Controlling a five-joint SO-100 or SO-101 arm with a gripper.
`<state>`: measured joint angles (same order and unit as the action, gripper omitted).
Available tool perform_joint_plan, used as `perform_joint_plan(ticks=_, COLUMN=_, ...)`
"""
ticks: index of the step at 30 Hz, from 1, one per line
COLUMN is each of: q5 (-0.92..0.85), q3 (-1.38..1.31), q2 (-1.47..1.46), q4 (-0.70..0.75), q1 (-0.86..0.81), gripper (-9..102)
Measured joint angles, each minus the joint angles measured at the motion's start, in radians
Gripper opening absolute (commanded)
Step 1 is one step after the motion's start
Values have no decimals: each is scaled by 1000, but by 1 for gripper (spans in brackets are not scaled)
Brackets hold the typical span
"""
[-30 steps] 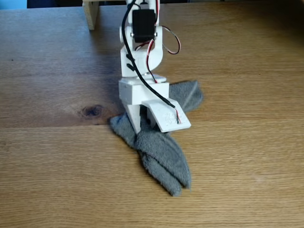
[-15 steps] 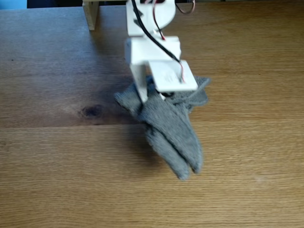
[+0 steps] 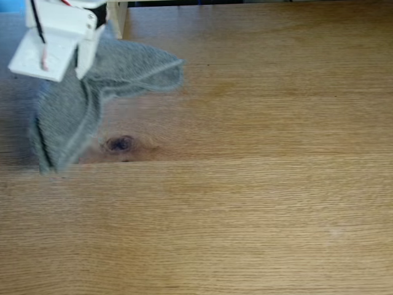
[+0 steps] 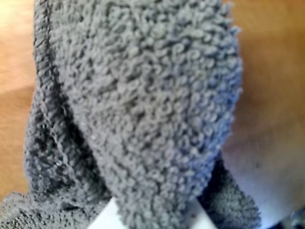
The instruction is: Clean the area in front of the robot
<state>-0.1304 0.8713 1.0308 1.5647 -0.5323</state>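
In the fixed view the white gripper (image 3: 83, 61) is at the top left corner, pinching the grey cloth (image 3: 80, 104) — the cloth hangs from it, one flap out to the right, the rest drooping toward the oak tabletop (image 3: 245, 184) beside the dark knot (image 3: 118, 144). Blur hides whether its lower edge touches. In the wrist view terry loops (image 4: 143, 105) hang close — wood behind.
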Motion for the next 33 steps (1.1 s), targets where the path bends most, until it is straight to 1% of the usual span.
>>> perform_joint_plan(ticks=6, q5=23, q3=3, q2=23, q4=256, q1=-144, gripper=0)
perform_joint_plan(ticks=9, q5=-2, q3=46, q2=12, q4=261, q1=-219, gripper=0)
perform_joint_plan(ticks=12, q5=-43, q3=112, q2=-41, q4=213, q1=-279, gripper=0)
perform_joint_plan(ticks=14, q5=-75, q3=166, q2=-69, q4=161, q1=-307, gripper=0)
perform_joint_plan(ticks=17, q5=-129, q3=261, q2=-75, q4=43, q1=-333, gripper=0)
perform_joint_plan(ticks=23, q5=-199, q3=565, q2=-67, q4=-278, q1=-348, gripper=0)
perform_joint_plan(ticks=27, q5=-241, q3=792, q2=-9, q4=-482, q1=-347, gripper=0)
perform_joint_plan(ticks=28, q5=-252, q3=839, q2=9, q4=-531, q1=-347, gripper=4)
perform_joint_plan(ticks=30, q5=-265, q3=917, q2=41, q4=-614, q1=-347, gripper=23)
perform_joint_plan(ticks=31, q5=-268, q3=950, q2=57, q4=-647, q1=-347, gripper=28)
perform_joint_plan(ticks=33, q5=-275, q3=996, q2=83, q4=-686, q1=-347, gripper=33)
